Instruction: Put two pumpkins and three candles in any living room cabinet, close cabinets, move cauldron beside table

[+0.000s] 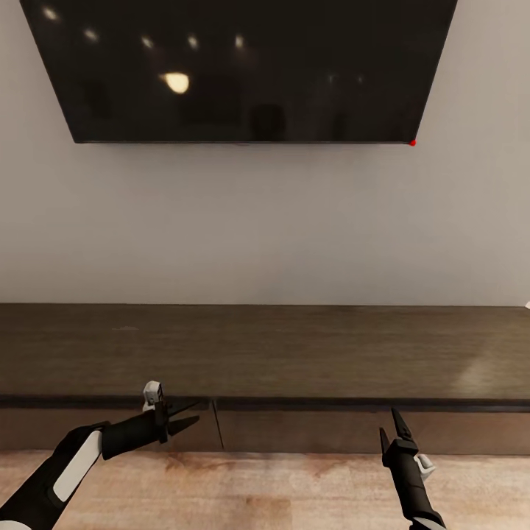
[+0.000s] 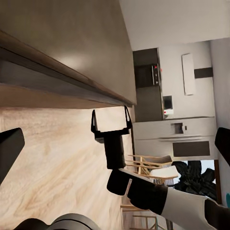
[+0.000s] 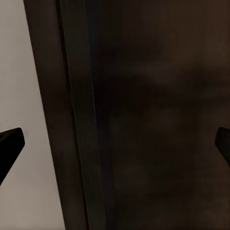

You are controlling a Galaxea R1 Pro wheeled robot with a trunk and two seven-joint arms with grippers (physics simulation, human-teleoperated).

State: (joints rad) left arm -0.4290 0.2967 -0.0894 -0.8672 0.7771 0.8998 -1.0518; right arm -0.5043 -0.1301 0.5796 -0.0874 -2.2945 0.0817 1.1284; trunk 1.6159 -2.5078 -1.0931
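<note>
The robot faces a pale grey wall (image 1: 265,221) with a large black television (image 1: 243,66) hung on it; ceiling lights glint in the dark screen and a small red dot shows at its lower right corner. Below runs the cabinet (image 1: 294,353), a long, low dark-brown wood unit whose flat top spans the head view and is cut off at both sides. Its plain front panels sit flush, with one thin vertical seam (image 1: 218,425) between two of them; what is inside cannot be seen. A light wood-plank floor (image 1: 280,493) lies in front.

The left hand (image 1: 190,414) reaches sideways toward that seam, just below the cabinet's top edge, its two dark fingers spread apart and holding nothing. The right hand (image 1: 391,428) points upward in front of a panel farther right, its fingers likewise parted and empty; in the left wrist view this right hand (image 2: 111,122) shows as an open fork beside the cabinet's edge.

The left wrist view also looks past the cabinet into a distant kitchen area with a dark built-in oven (image 2: 146,74), white units, pale wooden chairs (image 2: 146,167) and a dark leafy plant (image 2: 194,175). The right wrist view is close against a dark brown cabinet surface (image 3: 153,120) and is hard to read beyond one vertical edge. A small white shape (image 1: 527,303) at the far right, cut off by the frame, cannot be identified.
</note>
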